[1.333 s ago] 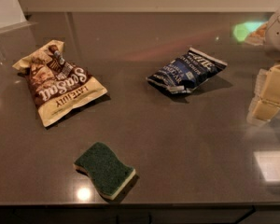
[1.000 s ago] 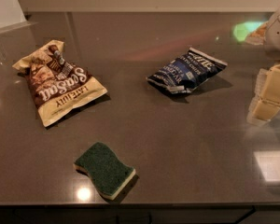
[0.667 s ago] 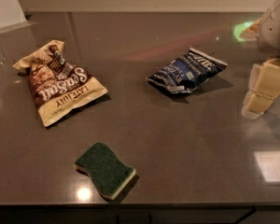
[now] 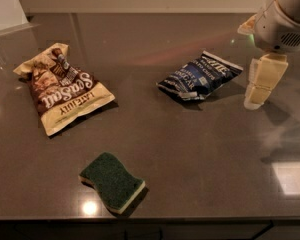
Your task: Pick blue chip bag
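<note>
The blue chip bag (image 4: pixel 199 76) lies flat on the dark counter, right of centre, dark navy with white lettering and pale sealed ends. My gripper (image 4: pixel 257 91) hangs from the white arm at the right edge, just right of the bag and a little above the counter. Its cream fingers (image 4: pixel 264 79) point down. It holds nothing and does not touch the bag.
A larger tan-and-brown snack bag (image 4: pixel 60 87) lies at the left. A green sponge (image 4: pixel 112 182) sits near the front edge. The dark counter (image 4: pixel 190 149) has bright light reflections at the right front. A wall runs along the back.
The arm and gripper have moved left, from the right edge toward the blue chip bag. The bags and sponge have not moved.
</note>
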Action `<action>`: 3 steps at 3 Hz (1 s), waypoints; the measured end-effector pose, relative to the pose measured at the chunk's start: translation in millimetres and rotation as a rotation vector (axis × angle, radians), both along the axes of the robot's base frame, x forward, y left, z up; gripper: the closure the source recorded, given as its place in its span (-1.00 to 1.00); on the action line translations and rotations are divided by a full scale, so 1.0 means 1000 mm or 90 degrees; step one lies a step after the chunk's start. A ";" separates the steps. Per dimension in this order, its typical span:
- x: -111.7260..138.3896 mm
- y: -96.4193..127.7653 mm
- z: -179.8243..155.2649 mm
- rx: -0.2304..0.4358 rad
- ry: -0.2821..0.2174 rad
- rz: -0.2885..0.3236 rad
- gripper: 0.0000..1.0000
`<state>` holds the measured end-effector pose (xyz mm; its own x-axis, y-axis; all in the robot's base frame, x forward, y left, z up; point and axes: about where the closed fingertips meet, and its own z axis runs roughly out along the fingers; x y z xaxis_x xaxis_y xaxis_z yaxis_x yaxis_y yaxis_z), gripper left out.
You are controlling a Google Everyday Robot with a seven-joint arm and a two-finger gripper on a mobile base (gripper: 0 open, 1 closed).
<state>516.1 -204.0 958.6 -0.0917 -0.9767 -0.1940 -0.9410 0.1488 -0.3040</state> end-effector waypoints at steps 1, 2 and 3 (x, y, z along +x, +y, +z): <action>0.025 0.008 -0.016 -0.005 0.000 0.033 -1.00; 0.051 0.018 -0.036 0.013 0.019 0.066 -1.00; 0.076 0.029 -0.053 0.029 0.030 0.092 -1.00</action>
